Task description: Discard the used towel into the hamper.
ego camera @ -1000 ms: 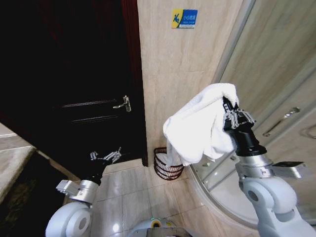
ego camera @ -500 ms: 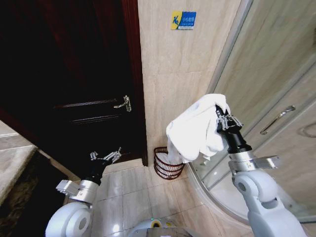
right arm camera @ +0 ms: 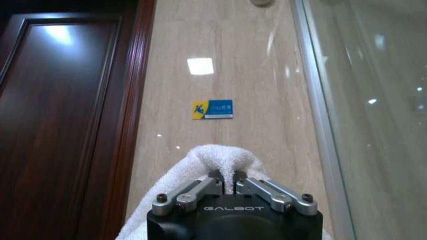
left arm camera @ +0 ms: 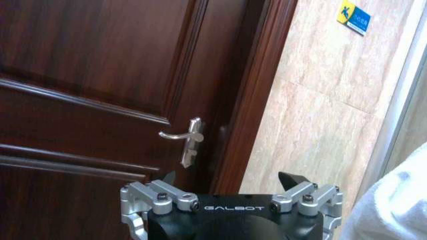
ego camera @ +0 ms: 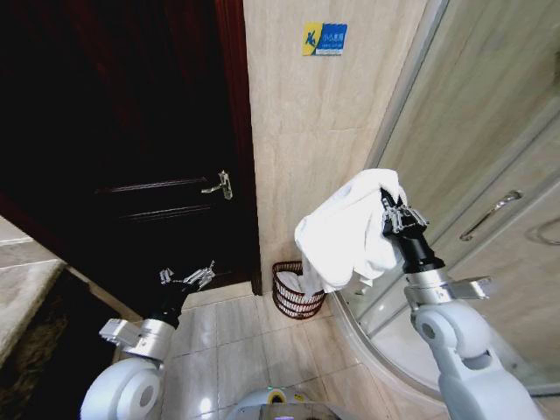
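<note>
- The right gripper [ego camera: 391, 213] is raised in front of the beige tiled wall [ego camera: 306, 131], beside the glass shower enclosure [ego camera: 490, 149].
- Its jaws are closed almost fully, pinching a fold of the white towel [ego camera: 346, 236]; the right wrist view shows the fold standing up between the fingertips [right arm camera: 215, 181].
- The towel hangs from the jaws in a bunched drape, toward the robot's left and downward.
- The hamper [ego camera: 293, 293] stands on the tiled floor [ego camera: 236, 341] against the wall, just beside the dark wooden door [ego camera: 131, 131] frame and the curved base of the shower enclosure.
- In the head view the lower edge of the towel overlaps the hamper's upper rim; whether the two are touching cannot be told.
- The left gripper [ego camera: 186, 277] is held level in front of the door, with its jaws spread wide apart and holding nothing.
- The left wrist view faces the door handle [left arm camera: 187, 145].
- A blue and yellow sign [ego camera: 325, 38] is fixed high on the wall.
</note>
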